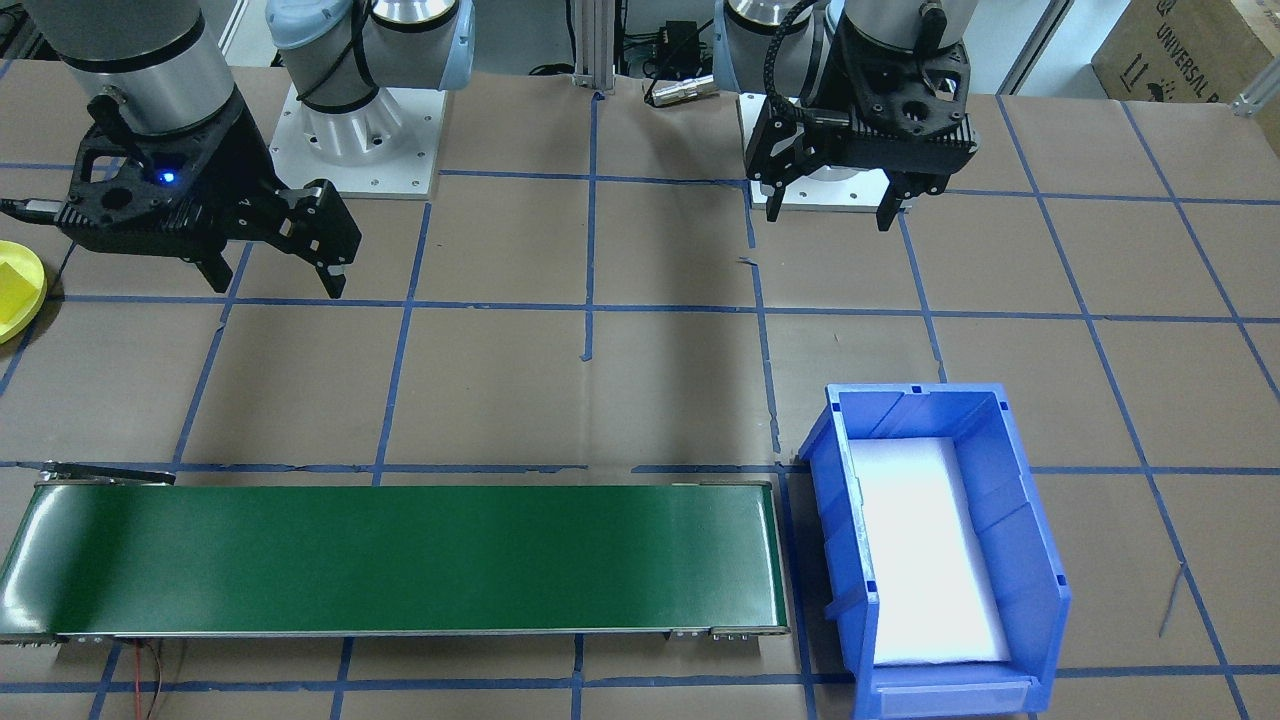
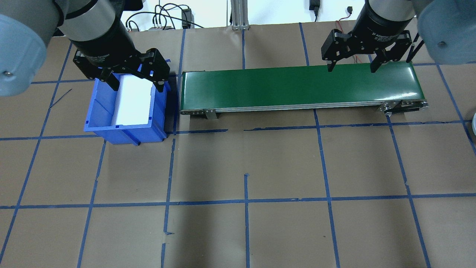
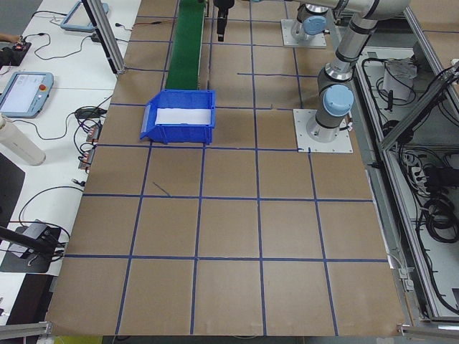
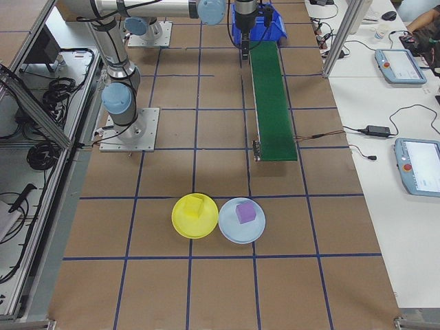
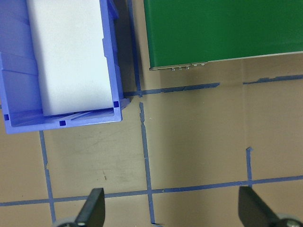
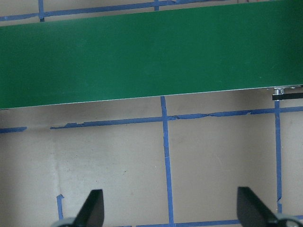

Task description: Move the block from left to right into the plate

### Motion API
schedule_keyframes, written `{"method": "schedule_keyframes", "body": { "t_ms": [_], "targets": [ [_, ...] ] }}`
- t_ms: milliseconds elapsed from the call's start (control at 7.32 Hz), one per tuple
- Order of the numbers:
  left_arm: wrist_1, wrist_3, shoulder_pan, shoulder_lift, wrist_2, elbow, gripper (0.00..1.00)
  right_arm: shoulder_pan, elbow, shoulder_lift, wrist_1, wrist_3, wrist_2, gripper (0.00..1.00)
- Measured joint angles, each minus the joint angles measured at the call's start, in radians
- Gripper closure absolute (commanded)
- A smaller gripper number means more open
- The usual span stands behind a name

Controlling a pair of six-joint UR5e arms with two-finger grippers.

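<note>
L gripper (image 1: 838,210) wide, empty, above table beside blue bin (image 2: 100,123). R gripper (image 2: 351,69) wide, empty, over table beside green conveyor belt (image 2: 297,87). Yellow block (image 4: 196,205) sits in yellow plate (image 4: 184,225), beside pale plate (image 4: 234,234) w/ purple cube (image 4: 246,212).

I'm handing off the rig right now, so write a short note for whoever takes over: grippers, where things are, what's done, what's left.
Left gripper: open, empty, above the table beside the blue bin.
Right gripper: open, empty, above the table beside the green conveyor belt.
Bin shows only a white liner; belt is bare.
Yellow plate sits on the robot's right with a yellow block in it; beside it, a pale blue plate holds a purple block.
Done: block is in the yellow plate.
Left: no other block visible to move.
</note>
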Motion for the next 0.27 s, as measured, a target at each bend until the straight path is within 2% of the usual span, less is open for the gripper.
{"method": "schedule_keyframes", "body": {
  "t_ms": [273],
  "targets": [
    [0.002, 0.004, 0.005, 0.000, -0.005, 0.000, 0.00, 0.000, 0.001, 0.000, 0.000, 0.000, -0.006, 0.00]
  ]
}}
